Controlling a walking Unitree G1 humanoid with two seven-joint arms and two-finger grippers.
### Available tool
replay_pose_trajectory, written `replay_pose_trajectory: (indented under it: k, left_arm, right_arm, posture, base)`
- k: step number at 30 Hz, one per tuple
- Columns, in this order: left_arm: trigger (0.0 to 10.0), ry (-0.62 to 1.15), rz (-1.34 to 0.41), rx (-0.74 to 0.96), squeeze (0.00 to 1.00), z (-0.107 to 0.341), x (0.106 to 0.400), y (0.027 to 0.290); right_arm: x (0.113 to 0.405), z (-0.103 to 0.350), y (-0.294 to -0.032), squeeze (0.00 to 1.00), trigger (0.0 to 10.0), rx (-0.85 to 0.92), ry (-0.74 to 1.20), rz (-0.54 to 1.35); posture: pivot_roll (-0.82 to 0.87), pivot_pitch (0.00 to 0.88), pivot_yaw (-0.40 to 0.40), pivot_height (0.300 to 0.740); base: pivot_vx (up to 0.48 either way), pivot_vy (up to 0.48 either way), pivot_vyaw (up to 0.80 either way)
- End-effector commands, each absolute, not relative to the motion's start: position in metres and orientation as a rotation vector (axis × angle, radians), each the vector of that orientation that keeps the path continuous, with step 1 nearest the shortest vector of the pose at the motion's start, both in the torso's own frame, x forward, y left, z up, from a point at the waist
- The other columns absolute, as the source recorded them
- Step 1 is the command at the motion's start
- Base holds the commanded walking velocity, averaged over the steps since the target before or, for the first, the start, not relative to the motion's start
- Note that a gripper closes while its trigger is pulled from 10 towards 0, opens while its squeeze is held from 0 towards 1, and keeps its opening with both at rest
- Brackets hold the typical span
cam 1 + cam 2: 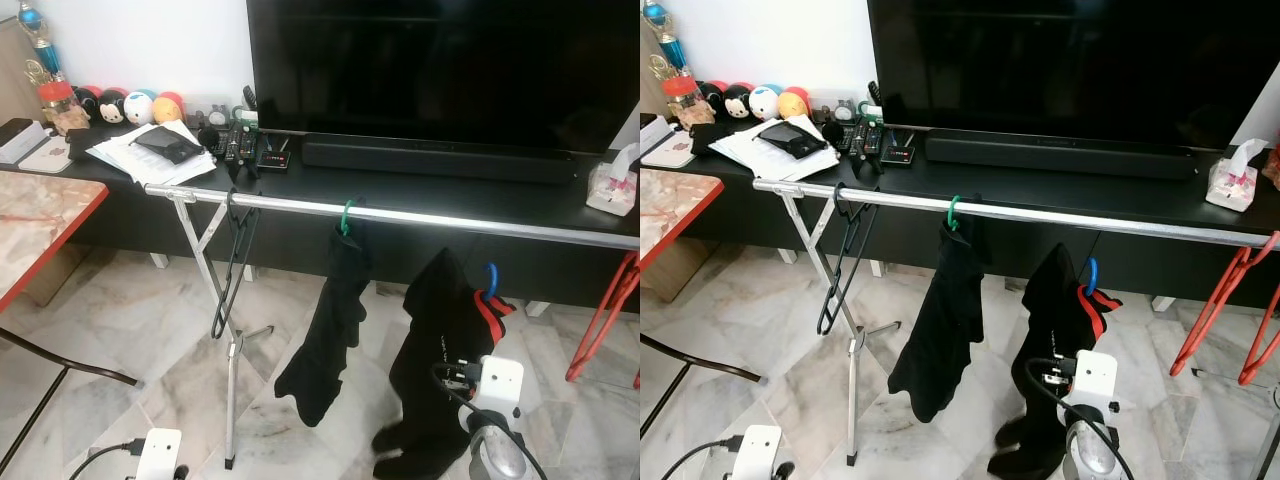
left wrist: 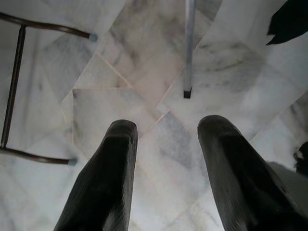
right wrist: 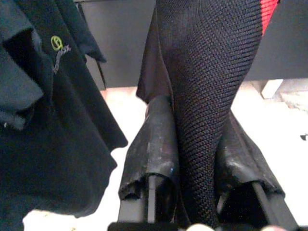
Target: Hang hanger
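I am holding my right gripper point(image 3: 192, 159) clamped on the black mesh garment point(image 1: 440, 350) that is draped over the blue hanger point(image 1: 490, 277), low in front of the silver rail point(image 1: 420, 214) and not yet on it. The blue hook is standing free below the rail, to the right of a black garment point(image 1: 325, 330) on a green hanger point(image 1: 346, 217) already hooked there; an empty black hanger point(image 1: 234, 262) is dangling further left.

The risk, as I am judging it: I appear to be pinching cloth rather than the hanger itself, though the fabric is hiding what lies between my fingers, so the hanger could twist or slide out of the garment as I am lifting, and the hook could miss the rail or knock its neighbour.

My right arm is reaching forward and up from waist height. My left gripper point(image 2: 166, 168) is hanging idle, fingers spread wide over the marble floor point(image 2: 159, 57), holding nothing.
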State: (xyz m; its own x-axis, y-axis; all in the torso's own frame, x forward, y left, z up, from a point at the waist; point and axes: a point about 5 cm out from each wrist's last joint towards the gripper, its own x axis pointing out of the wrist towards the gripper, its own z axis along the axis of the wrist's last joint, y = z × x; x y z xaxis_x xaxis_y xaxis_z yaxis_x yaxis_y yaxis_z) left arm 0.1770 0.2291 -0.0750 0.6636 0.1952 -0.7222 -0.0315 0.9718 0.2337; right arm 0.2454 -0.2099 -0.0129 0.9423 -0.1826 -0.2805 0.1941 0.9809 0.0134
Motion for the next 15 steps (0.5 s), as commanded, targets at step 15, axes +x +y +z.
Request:
replay_pose_trajectory:
  k: [15]
  left_arm:
    - [10.0, 0.884, 0.122, 0.194, 0.0, -0.0827, 0.1643, 0.223]
  right_arm:
    - [0.2632, -0.0003, -0.2032, 0.0, 10.0, 0.023, 0.255, -0.15]
  posture:
    - [-0.08, 0.0, -0.037, 0.74]
  base:
    - [-0.261, 0.0, 0.0]
